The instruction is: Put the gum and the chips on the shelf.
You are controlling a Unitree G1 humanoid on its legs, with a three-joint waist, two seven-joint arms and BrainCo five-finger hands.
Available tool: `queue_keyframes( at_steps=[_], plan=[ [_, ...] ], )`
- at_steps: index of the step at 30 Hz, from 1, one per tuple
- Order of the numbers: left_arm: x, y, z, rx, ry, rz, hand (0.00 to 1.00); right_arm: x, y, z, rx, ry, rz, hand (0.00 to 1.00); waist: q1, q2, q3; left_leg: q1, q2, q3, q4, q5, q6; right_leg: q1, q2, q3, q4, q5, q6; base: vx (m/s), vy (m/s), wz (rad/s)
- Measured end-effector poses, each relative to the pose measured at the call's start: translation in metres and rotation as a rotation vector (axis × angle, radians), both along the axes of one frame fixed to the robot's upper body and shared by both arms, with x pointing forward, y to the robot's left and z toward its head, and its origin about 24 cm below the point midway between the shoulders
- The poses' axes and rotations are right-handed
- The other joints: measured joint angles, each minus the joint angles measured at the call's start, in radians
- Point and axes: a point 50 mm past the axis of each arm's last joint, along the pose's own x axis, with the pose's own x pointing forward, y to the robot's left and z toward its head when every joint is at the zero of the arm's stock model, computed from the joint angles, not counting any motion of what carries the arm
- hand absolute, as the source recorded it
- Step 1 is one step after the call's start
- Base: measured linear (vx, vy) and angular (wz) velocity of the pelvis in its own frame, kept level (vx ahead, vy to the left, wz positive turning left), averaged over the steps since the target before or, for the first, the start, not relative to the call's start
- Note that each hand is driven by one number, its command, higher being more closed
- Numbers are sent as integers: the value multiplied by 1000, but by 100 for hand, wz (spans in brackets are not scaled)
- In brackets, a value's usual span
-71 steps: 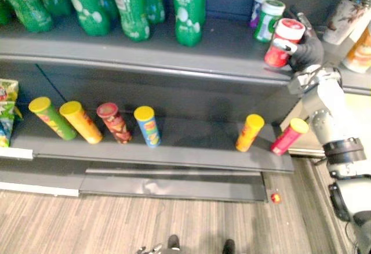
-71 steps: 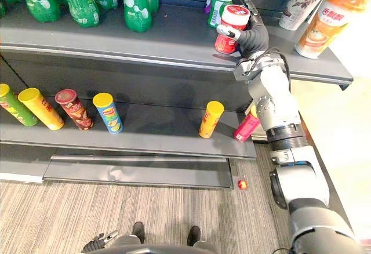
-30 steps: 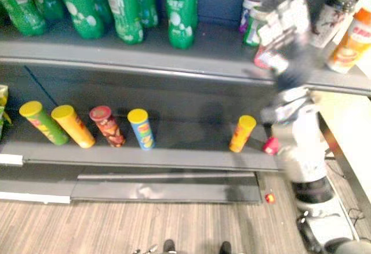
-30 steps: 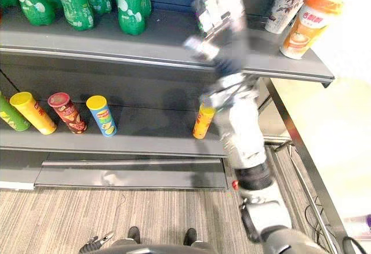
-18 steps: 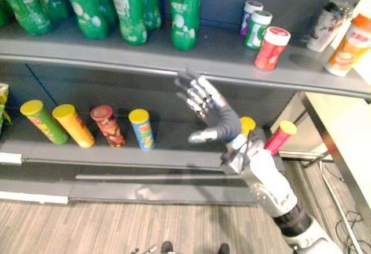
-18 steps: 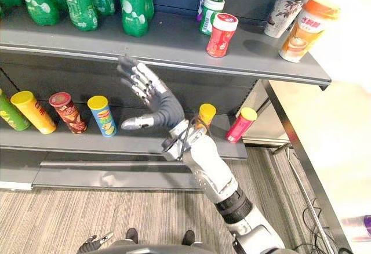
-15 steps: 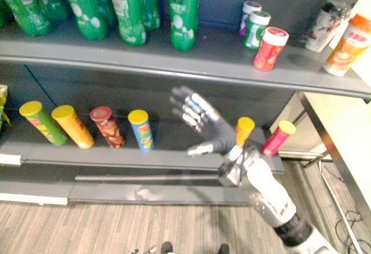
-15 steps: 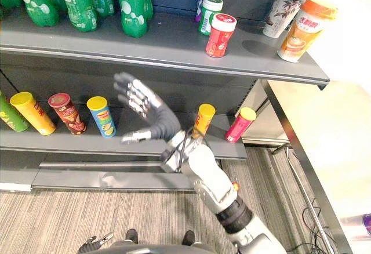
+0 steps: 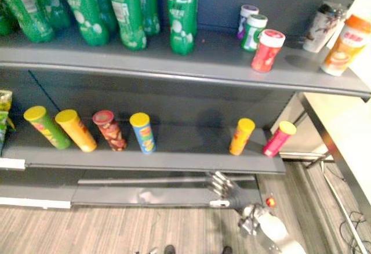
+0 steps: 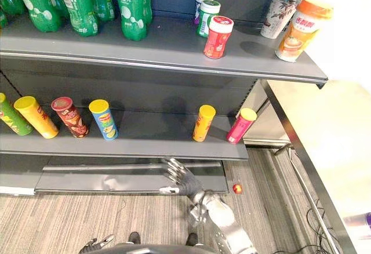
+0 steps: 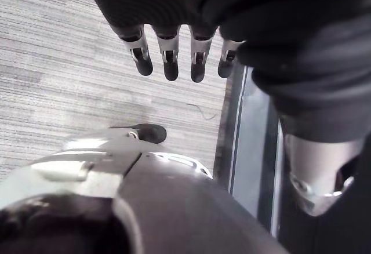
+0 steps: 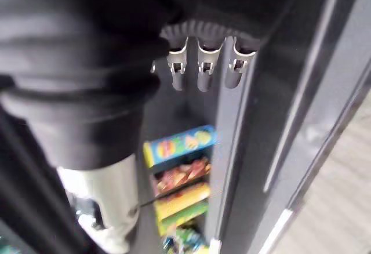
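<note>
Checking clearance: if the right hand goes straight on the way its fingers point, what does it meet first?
Probably the front edge of the lower shelf, just above the open right hand. Beyond that, roughly in line, stands the blue can. Depth is unclear.

gum jars (image 9: 254, 32) right of bottles (image 9: 182, 11), chips (image 9: 142, 132) below

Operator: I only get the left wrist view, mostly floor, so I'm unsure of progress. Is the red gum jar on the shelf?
Observer: Yes, the red gum jar stands on the upper shelf, just in front of the green-capped jar.
Operator: And chips?
Observer: The pink chip can stands at the lower shelf's right end, beside the orange chip can.
Operator: Right hand holding anything?
Observer: No, the right hand is open and empty, low near the floor.
</note>
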Motion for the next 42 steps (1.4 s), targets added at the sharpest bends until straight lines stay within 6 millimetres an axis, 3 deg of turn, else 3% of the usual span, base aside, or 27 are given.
queue_keyframes(
  at_steps=[6,12,18,23,25,27,29,31,33,36,37,39,42],
  plan=[
    [0,-7,-2,-23,-4,3,0,-19,-48,-50,-167,227,-222,0,-21,21,1,0,-1,-5,0,-2,-1,3,-1,-5,0,-3,3,0,0,2],
    [2,-12,-2,-37,-10,5,0,-52,-74,-85,-225,449,-426,0,-22,45,0,1,-1,-5,0,-5,-7,3,-1,-6,0,-6,9,0,0,0],
    [2,-14,-2,-38,-11,-1,0,-83,-85,-105,-270,614,-543,0,-23,49,1,18,-2,-11,0,-11,-11,22,-1,-13,0,-13,12,18,-2,3],
    [3,-14,-2,-39,-23,1,0,-93,-91,-110,-273,670,-623,0,-23,50,11,36,-5,-5,0,-16,-9,35,-4,-7,1,-21,10,3,4,-3],
    [3,-12,-2,-38,-25,14,0,-96,-94,-111,-246,690,-673,0,-22,39,21,36,-5,13,12,-26,-1,28,-7,7,11,-28,14,7,23,-17],
    [15,-12,0,-48,-72,50,0,-92,-99,-110,-205,686,-744,0,-26,49,68,-55,10,19,210,-122,5,-31,-27,27,122,-63,26,-29,39,-16],
    [21,-13,1,-54,-92,63,0,-96,-103,-111,-187,701,-802,0,-28,60,92,-92,22,29,315,-179,14,-61,-34,46,183,-89,31,-56,73,-26],
    [22,-11,2,-58,-100,84,0,-101,-104,-113,-142,724,-878,0,-33,57,99,-108,28,58,357,-206,22,-82,-35,78,194,-86,35,-44,107,-48],
    [23,-10,2,-57,-106,94,0,-101,-106,-112,-104,721,-936,0,-34,49,106,-125,38,139,396,-236,35,-136,-34,145,186,-67,69,-35,118,-94],
    [22,-9,2,-52,-104,107,0,-100,-105,-111,-67,707,-987,0,-27,49,121,-133,91,292,471,-289,58,-173,-54,122,134,-48,90,-64,175,-148],
    [22,-10,2,-53,-104,108,0,-101,-102,-112,-58,714,-998,0,-26,54,126,-135,114,327,488,-300,67,-180,-63,75,125,-54,77,-53,140,-152],
    [33,-8,4,-47,-134,118,0,-107,-102,-114,-52,739,-1028,0,-37,61,148,-99,157,411,486,-304,69,-194,-107,-97,223,-88,4,19,96,-121],
    [44,-6,7,-44,-163,107,0,-118,-98,-119,-60,799,-1031,0,-37,54,146,-39,189,519,451,-289,43,-141,-150,-176,301,-100,-14,54,40,-116]
  ],
)
